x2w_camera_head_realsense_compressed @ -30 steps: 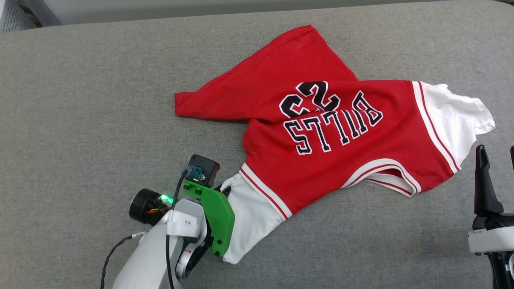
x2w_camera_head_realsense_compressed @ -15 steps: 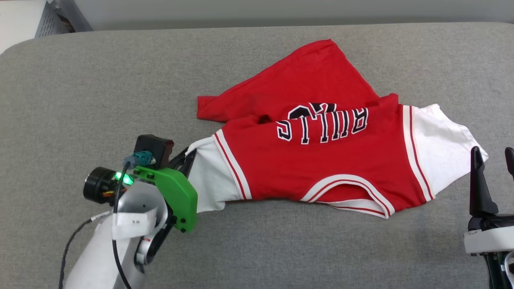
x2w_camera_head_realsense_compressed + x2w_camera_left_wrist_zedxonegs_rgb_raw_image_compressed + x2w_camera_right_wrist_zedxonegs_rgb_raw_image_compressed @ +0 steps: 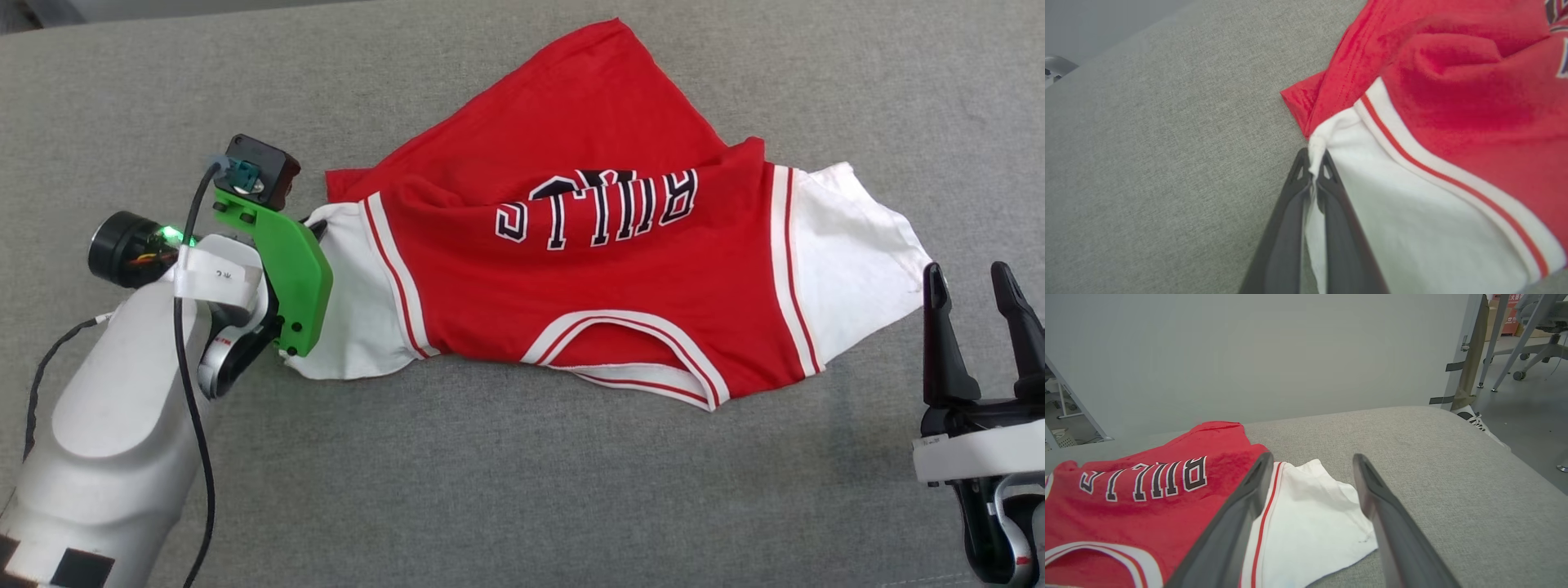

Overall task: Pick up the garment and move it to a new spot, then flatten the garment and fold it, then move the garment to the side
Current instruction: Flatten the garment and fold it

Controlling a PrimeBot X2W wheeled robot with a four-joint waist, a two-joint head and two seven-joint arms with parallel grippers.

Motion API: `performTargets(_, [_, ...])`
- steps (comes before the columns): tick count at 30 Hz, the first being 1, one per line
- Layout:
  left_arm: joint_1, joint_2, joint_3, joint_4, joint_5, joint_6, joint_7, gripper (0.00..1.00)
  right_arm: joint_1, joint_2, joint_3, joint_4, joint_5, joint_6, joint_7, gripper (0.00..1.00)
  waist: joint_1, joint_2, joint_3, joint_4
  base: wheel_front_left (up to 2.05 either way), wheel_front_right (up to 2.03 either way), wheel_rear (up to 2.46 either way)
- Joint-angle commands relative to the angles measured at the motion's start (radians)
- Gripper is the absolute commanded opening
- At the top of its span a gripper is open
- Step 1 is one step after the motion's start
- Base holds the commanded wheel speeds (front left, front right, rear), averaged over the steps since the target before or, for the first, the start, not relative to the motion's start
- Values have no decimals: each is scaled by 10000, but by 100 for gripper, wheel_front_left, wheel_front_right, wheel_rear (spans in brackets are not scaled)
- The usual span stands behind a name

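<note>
Grey woven fabric surface (image 3: 522, 490) under all the work, with a plain pale wall (image 3: 1249, 355) behind its far edge. On it, near the middle and not flat, a red jersey T-shirt with white short sleeves and red-white striped trim (image 3: 588, 302), printed side up, neck opening toward the robot. Of the black white-outlined lettering (image 3: 596, 216), readable only "BULLS", upside down from the head. Just beyond it, slivers of further black marks under a fold of red cloth, too little to read. Behind the fold, a plain red flap reaching toward the far edge.

At the left white sleeve (image 3: 351, 310), the left gripper (image 3: 1313, 157): long dark fingers pressed together, pinching the sleeve's white edge between the tips, clear from the left wrist. From the head, mostly hidden behind a green plastic bracket (image 3: 298, 269) and a small black camera block (image 3: 261, 171) on the wrist. Along the pale forearm, a black cable (image 3: 192, 343).

At lower right of the head view, the right gripper (image 3: 966, 273): fingers spread apart, holding nothing, just beside the corner of the right white sleeve (image 3: 849, 269). Not touching it. Wrist cut off by the picture edge. From the right wrist, part of the striped trim covered by one finger.

Beyond the surface at far right, small and blurred: a wheeled chair base (image 3: 1519, 375) and a pale shoe (image 3: 1470, 416) on the floor.
</note>
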Motion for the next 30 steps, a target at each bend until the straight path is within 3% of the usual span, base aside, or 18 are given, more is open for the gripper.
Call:
performTargets(1, [-408,148,-169,282,-182,-35,-255,0,-196,-19,51,35,32,-7,-80,100,0,0,242,-202,0,0,0])
performTargets(6, [-1297,311,-1118,1630,-444,-38,-1455,0,-360,-37,152,121,-39,-7,-67,100,0,0,354,-152,0,0,0])
performTargets(7, [-1353,299,-1257,1840,-459,-38,-1620,35,-387,-40,164,128,-50,-7,-59,100,0,0,343,-120,0,0,0])
performTargets(8, [-1400,258,-1397,2087,-507,-38,-1827,100,-417,-40,177,135,-58,-7,-49,100,0,0,313,-76,0,0,0])
performTargets(17, [-1356,-260,-1570,3126,-798,-31,-4323,100,-324,-169,15,131,-115,-7,118,100,0,0,-395,537,0,0,0])
performTargets(24, [-499,-572,-1419,2457,-589,559,-6702,100,54,-352,-217,1,-57,-7,399,100,0,0,-1248,1139,0,0,0])
performTargets(30, [903,-929,-857,1197,-973,1400,-7506,100,450,-367,-469,-199,-101,-7,681,100,0,0,-1817,1545,0,0,0])
